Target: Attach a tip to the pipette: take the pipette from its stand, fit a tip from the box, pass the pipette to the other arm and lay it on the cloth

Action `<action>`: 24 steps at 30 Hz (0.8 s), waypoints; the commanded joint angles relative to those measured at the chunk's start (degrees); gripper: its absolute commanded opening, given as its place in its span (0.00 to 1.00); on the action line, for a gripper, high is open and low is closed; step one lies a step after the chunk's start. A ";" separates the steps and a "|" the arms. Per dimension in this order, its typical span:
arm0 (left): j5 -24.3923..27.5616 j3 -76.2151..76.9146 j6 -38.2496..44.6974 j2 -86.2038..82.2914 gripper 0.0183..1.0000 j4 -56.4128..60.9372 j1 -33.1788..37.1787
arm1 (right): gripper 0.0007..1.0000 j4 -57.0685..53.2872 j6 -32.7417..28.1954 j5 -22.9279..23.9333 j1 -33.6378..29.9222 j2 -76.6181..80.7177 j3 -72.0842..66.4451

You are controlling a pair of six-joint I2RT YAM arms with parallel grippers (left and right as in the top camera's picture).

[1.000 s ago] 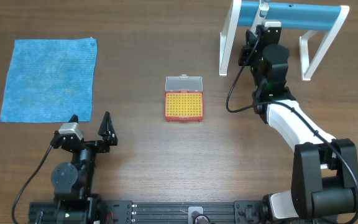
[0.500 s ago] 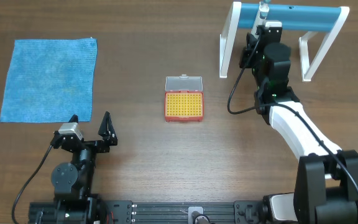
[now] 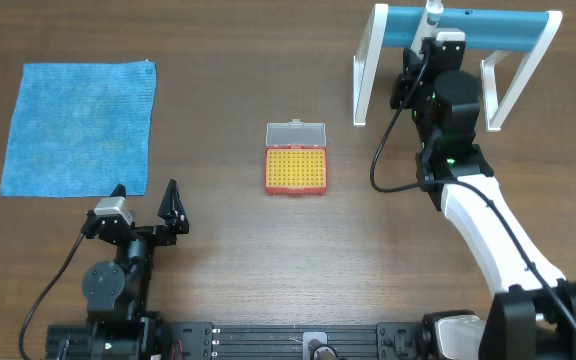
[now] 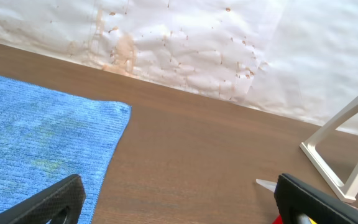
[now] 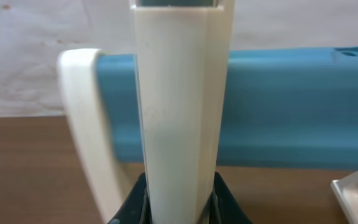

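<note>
Two grippers are mine, and I'll take them from above first. My right gripper [image 3: 420,62] is far out at the stand [image 3: 498,25], its arm stretched long from the base and the wrist aimed at the blue bar. The pipette [image 3: 431,12] is being lifted off that bar in my right fingertips, with its pale top showing at the bar's edge. My left gripper [image 3: 146,195] sits close to its own base with the arm folded, its fingers spread wide and nothing between them. The cloth [image 3: 78,130] lies just ahead of it and to its left. The tip box [image 3: 295,160], red with yellow tips and its clear lid open, lies off to its right, well apart from both grippers.

From my left wrist, the left gripper [image 4: 179,210] shows its two dark fingers [image 4: 48,202] apart over bare wood. The cloth [image 4: 36,143] is ahead of them, flat, blue and ribbed. A white foot of the stand [image 4: 347,155] is much farther off.

From my right wrist, the pipette [image 5: 179,112] stands upright straight between my fingers [image 5: 229,202], a smooth cream-white shaft. My right gripper [image 5: 178,205] is clamped on it, both fingers pressed to its sides. Just behind it the stand's [image 5: 291,106] blue bar runs across, with a white leg curving down beside the shaft.
</note>
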 commanded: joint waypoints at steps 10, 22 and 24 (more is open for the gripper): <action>-0.59 -0.13 0.72 -0.35 0.99 -0.31 -0.17 | 0.08 52.50 0.04 -13.29 17.55 1.03 -18.38; -0.59 -0.13 0.72 -0.35 0.99 -0.31 -0.17 | 0.08 65.72 0.07 -13.75 21.70 17.46 -19.15; -0.59 -0.13 0.72 -0.37 0.99 -0.31 -0.17 | 0.08 65.53 0.07 -13.77 21.88 17.46 -19.85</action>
